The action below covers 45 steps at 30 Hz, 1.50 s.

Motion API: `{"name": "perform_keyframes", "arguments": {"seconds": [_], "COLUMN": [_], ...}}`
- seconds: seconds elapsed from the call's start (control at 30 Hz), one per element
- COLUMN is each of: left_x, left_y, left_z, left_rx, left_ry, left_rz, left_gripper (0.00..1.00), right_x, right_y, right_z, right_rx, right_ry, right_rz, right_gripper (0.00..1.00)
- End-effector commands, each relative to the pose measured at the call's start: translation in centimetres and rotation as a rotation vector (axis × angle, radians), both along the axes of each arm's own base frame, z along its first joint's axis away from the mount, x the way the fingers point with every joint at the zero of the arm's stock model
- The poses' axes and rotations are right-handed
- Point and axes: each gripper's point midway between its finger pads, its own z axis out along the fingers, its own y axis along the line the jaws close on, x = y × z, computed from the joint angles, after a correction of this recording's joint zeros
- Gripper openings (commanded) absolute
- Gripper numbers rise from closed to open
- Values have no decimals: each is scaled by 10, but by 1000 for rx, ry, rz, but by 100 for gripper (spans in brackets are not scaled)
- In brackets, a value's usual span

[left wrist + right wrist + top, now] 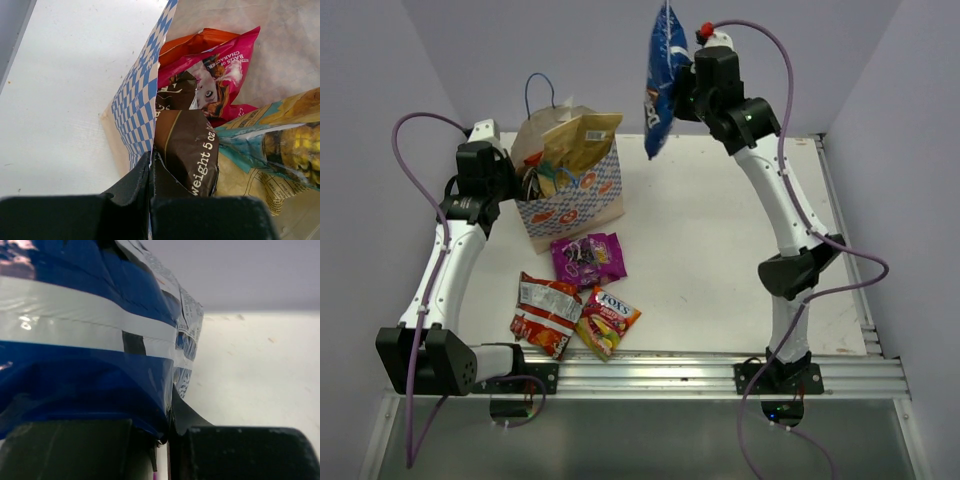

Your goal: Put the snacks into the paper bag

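The white bench carries the bag at its far left, with a pink packet and a brown packet inside. The left end effector pinches the bag's checkered rim. The right end effector clamps a blue packet high in the air, right of the bag. A chips packet, a purple packet and a candy packet lie on the bench in front of the bag.

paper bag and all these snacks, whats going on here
The right gripper holds a blue-white packet high above the table. The left gripper pinches the paper bag by its rim; several packets are already inside. A purple packet, a silver-red chips packet and a yellow-red candy packet lie on the table on the bag's near side.
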Motion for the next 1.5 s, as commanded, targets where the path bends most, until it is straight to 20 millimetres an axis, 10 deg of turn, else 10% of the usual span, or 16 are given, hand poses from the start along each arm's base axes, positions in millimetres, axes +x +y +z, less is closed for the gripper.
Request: {"name": "perform_keyframes", "arguments": {"seconds": [0.0,0.1,0.27,0.6,0.83,0.97,1.17,1.37,1.47], "left_x": [1,1,0,2,3,1,-1,-2,-1], "left_y": [-10,-11,-11,-12,-15,-15,-14,-12,-13], "left_z": [25,26,26,25,25,25,26,26,24], "left_rx": [-9,-12,-13,-19,-27,-29,-22,-15,-16], "left_ry": [-91,-94,-96,-94,-96,-96,-97,-97,-96], "left_rz": [-44,-48,-47,-51,-59,-60,-54,-49,-51], "left_gripper": [0,0,0,0,0,0,0,0,0], "right_x": [1,-11,-38,-60,-69,-58,-47,-64,-64], "right_y": [76,134,184,181,210,238,277,269,261], "right_z": [56,109,140,200,180,126,-20,-140,-163], "right_rx": [138,324,433,593,674,674,446,169,110], "right_ry": [-202,-398,-494,-645,-544,-383,-53,221,277], "right_rz": [237,398,541,554,652,677,686,675,654], "right_gripper": [0,0,0,0,0,0,0,0,0]}}
